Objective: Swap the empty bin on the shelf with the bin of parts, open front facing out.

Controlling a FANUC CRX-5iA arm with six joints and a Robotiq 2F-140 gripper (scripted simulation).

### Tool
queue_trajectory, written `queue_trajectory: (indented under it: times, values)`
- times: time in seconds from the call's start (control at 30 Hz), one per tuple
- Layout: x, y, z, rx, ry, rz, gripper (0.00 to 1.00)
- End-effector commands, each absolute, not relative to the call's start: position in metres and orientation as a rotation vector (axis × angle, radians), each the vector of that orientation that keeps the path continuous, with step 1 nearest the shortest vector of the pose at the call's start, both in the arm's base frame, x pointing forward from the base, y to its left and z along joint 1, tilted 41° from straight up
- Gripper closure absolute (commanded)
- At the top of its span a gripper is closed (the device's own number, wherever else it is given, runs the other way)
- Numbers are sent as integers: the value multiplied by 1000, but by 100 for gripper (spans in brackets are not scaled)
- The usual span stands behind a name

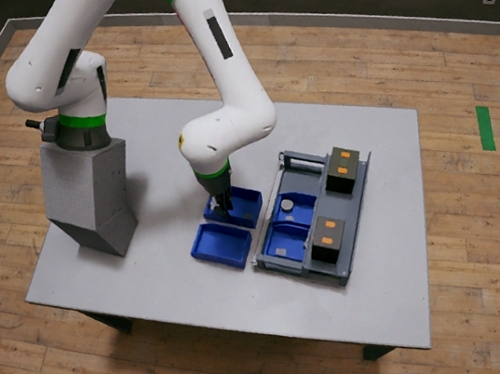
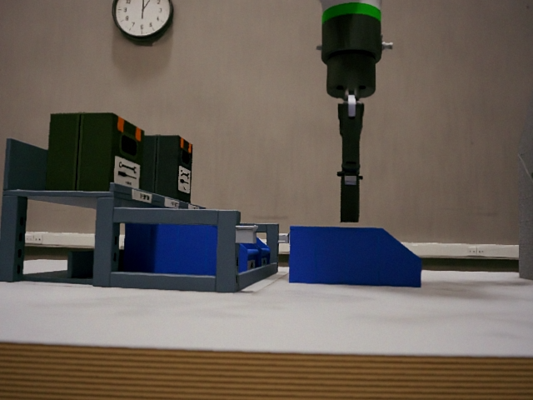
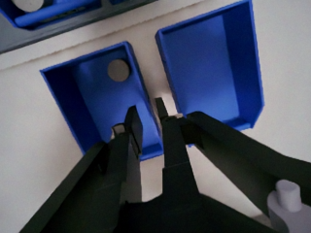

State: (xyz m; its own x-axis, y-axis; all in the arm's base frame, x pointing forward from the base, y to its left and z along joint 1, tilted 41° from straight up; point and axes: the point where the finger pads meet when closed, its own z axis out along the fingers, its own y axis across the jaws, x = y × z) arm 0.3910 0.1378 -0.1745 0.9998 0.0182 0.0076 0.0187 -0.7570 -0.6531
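While looking down from the top view, finds the gripper (image 1: 222, 208) pointed straight down over the near-side wall of the bin with the part (image 1: 254, 196), well apart from the grey shelf (image 1: 312, 195). Places that bin upright on the table (image 1: 161, 144), just in front of the shelf's front edge, with a small round grey part (image 1: 248, 215) lying on its floor. Puts the empty bin (image 1: 220, 245) right beside it on the table, also upright, the two close together with a thin strip of table between them. From the wrist view, shows the gripper (image 3: 146, 106) set narrow, the two fingertips a little apart with nothing between them, lined up over the wall of the bin with the part (image 3: 92, 97) on the side that faces the empty bin (image 3: 209, 63). Shows the round part (image 3: 119, 70) near the far end of its bin. From the side, catches the gripper (image 2: 349, 219) just above the top edge of a blue bin wall, not touching it; cannot tell which of the two bins that wall belongs to. On the shelf (image 2: 167, 212), notes two more blue bins (image 1: 296, 217) side by side on the lower board, each holding a grey part, and two dark boxes (image 1: 342, 169) on the upper board.
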Motion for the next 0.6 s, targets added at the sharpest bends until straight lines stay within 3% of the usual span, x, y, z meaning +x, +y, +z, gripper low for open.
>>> queue_trajectory:
  times: [0.0, 0.57]
  values:
    - [392, 137, -174, -2430, -25, -2, 76]
    - [392, 138, -176, -2430, -25, -2, 76]
